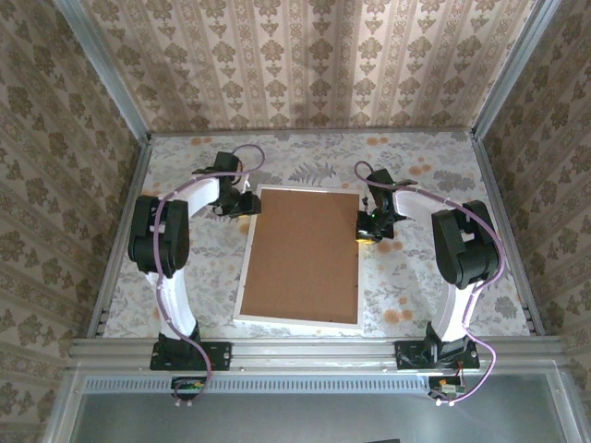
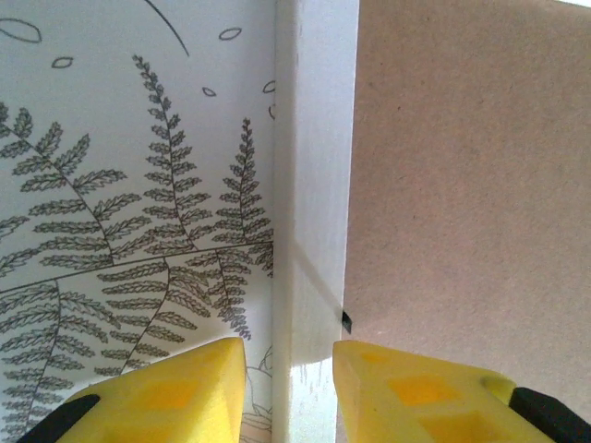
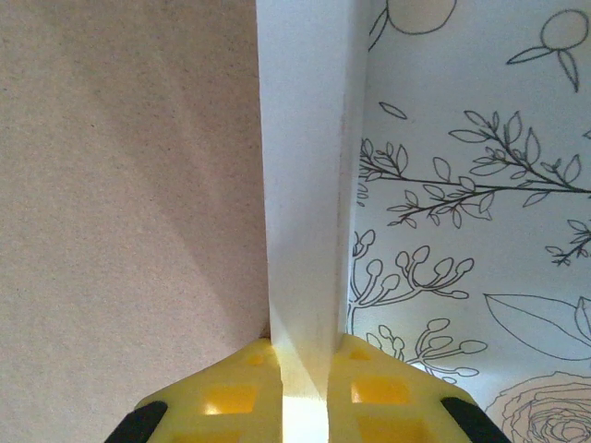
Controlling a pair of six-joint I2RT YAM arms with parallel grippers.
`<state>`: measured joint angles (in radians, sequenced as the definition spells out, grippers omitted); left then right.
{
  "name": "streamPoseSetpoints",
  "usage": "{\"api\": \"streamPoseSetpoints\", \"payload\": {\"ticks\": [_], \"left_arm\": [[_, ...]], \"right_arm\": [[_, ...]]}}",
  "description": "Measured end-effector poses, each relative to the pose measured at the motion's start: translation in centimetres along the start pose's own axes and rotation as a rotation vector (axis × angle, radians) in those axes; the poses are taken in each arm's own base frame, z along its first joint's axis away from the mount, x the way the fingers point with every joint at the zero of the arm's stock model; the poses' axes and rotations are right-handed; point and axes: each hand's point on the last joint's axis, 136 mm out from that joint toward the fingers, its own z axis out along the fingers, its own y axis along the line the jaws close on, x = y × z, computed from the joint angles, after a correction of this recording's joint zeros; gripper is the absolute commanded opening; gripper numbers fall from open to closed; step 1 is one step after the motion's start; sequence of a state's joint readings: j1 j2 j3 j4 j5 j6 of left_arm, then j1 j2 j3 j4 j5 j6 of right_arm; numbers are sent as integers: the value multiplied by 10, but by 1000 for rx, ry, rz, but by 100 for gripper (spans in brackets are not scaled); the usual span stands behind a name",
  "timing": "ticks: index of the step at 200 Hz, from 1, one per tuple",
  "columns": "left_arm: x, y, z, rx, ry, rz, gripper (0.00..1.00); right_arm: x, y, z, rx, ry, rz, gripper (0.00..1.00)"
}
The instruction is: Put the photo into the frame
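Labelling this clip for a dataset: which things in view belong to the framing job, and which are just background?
In the job: frame, brown backing board lying in it, left hand, right hand.
Just there: floral table cover, patterned walls.

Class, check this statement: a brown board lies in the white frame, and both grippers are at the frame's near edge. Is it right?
Not quite. The top view shows the left gripper at the frame's left side and the right gripper at its right side, towards the far end, not at the near edge. The brown board does lie in the frame.
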<state>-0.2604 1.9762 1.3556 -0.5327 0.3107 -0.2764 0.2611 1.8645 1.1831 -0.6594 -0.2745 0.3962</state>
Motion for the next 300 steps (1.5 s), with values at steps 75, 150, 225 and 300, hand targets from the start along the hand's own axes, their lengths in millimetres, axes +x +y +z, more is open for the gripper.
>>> {"api": "streamPoseSetpoints", "payload": {"ticks": [75, 150, 225, 300], "left_arm": [[-6, -1, 8, 29, 6, -7, 40], [-6, -7, 12, 23, 36, 20, 44], [-9, -18, 19, -41, 65, 109, 47], [-7, -21, 24, -113, 77, 169, 52]], "right_arm": [[0, 0, 0, 0, 2, 0, 15], [0, 0, 0, -1, 1, 0, 14], [0, 1, 0, 10, 19, 1, 14], [0, 1, 0, 15, 24, 1, 13]]}}
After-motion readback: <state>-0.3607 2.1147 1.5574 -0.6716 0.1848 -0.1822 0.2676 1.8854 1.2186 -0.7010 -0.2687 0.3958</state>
